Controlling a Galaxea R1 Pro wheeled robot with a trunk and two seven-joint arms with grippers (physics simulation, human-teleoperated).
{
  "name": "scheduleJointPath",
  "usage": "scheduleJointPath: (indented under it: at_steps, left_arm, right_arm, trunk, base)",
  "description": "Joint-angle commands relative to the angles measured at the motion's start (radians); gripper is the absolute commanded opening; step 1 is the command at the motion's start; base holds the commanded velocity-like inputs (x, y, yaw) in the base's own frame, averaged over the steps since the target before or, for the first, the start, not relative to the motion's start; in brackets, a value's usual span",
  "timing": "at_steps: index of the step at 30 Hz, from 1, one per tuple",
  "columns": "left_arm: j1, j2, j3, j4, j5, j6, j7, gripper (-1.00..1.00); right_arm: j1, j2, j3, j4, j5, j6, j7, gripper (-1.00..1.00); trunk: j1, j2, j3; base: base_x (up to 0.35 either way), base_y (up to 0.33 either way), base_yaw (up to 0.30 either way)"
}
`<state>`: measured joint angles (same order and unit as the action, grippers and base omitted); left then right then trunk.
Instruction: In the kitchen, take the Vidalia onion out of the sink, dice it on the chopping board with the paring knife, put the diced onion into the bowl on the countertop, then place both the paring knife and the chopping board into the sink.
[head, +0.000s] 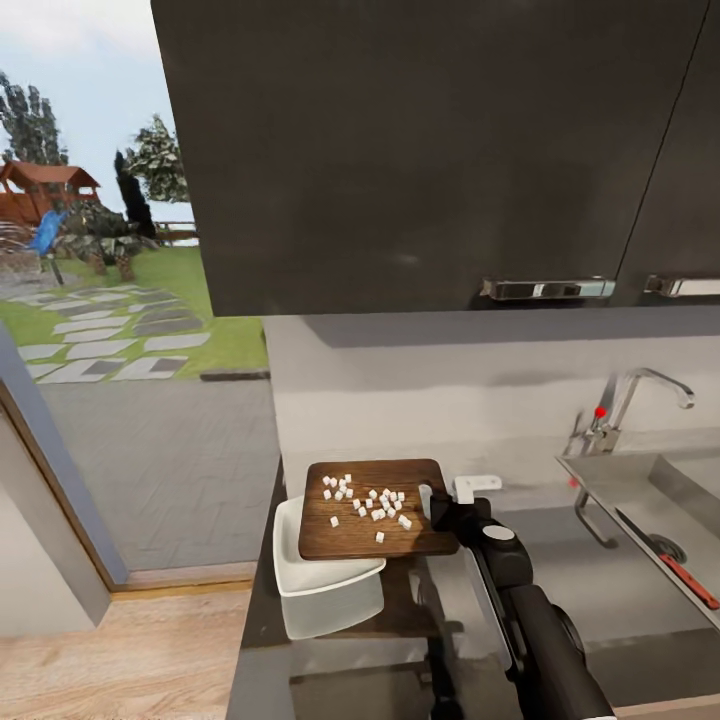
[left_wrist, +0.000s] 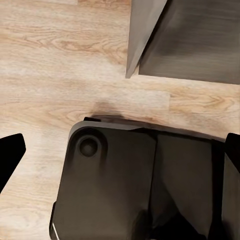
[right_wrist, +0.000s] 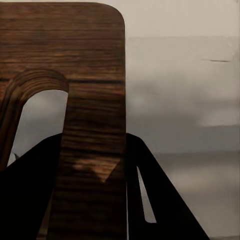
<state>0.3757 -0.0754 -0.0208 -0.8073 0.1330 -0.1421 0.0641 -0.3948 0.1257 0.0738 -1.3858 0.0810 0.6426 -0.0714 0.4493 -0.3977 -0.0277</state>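
Observation:
The brown chopping board (head: 370, 510) is held level over the countertop (head: 600, 600), its left end overlapping the white bowl (head: 320, 585). Several small white onion dice (head: 372, 502) lie scattered on top of it. My right gripper (head: 440, 505) is shut on the board's right edge. In the right wrist view the dark fingers (right_wrist: 30, 200) clamp the wood (right_wrist: 75, 50) beside the handle slot. The paring knife (head: 685, 575), with its red handle, lies in the sink (head: 640, 480) at the right. My left gripper (left_wrist: 120, 160) hangs open over the robot base and wooden floor.
A chrome faucet (head: 640, 390) with a red knob rises behind the sink. Dark wall cabinets (head: 430, 150) hang above the counter. A large window (head: 110, 300) onto a garden is at the left. Wooden floor (head: 120, 650) runs left of the counter.

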Motion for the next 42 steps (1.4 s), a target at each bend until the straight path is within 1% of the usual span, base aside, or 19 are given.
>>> scheduleJointPath:
  at_steps: [1,6,9,10,13,18,33,42]
  left_arm:
    - [0.000,0.000,-0.002,-0.001,0.009,-0.002,0.003,1.00]
    - [0.000,0.000,-0.002,-0.001,0.009,-0.002,0.003,1.00]
    - [0.002,-0.003,-0.004,-0.018,0.010,-0.008,0.002,1.00]
    - [0.002,-0.003,-0.004,-0.024,0.010,-0.008,0.002,1.00]
    - [0.002,-0.003,-0.004,-0.041,0.010,-0.008,0.002,1.00]
    - [0.001,-0.003,-0.004,-0.040,0.010,-0.008,0.002,1.00]
    - [0.001,-0.003,-0.004,-0.037,0.010,-0.007,0.002,1.00]
    - [0.001,-0.003,-0.004,-0.036,0.010,-0.007,0.002,1.00]
  right_arm:
    - [-0.001,0.000,0.001,-0.001,0.008,0.006,-0.001,-1.00]
    - [-0.001,0.000,0.001,-0.001,0.008,0.006,-0.001,-1.00]
    - [-0.001,0.017,0.003,0.017,0.014,-0.005,-0.001,-1.00]
    - [-0.001,0.019,0.003,0.020,0.014,-0.005,-0.001,-1.00]
    - [-0.001,0.018,0.003,0.020,0.015,-0.006,-0.001,-1.00]
    - [-0.001,0.010,0.003,0.021,0.014,-0.010,-0.001,-1.00]
    - [-0.001,0.009,0.004,0.019,0.016,-0.011,-0.002,-1.00]
    - [-0.001,0.008,0.004,0.012,0.016,-0.010,-0.005,-1.00]
  trunk:
    - [0.001,-0.002,-0.002]
    - [0.001,-0.002,-0.002]
    - [0.001,-0.002,-0.002]
    - [0.001,-0.002,-0.002]
    - [0.001,-0.002,-0.002]
    - [0.001,-0.002,-0.002]
    - [0.001,-0.002,-0.002]
    - [0.001,-0.002,0.010]
  base:
    - [0.000,0.000,0.014]
    - [0.000,0.000,0.004]
    - [0.000,0.000,0.000]
    - [0.000,0.000,0.000]
    - [0.000,0.000,0.000]
    - [0.000,0.000,0.000]
    - [0.000,0.000,0.000]
    - [0.000,0.000,0.000]
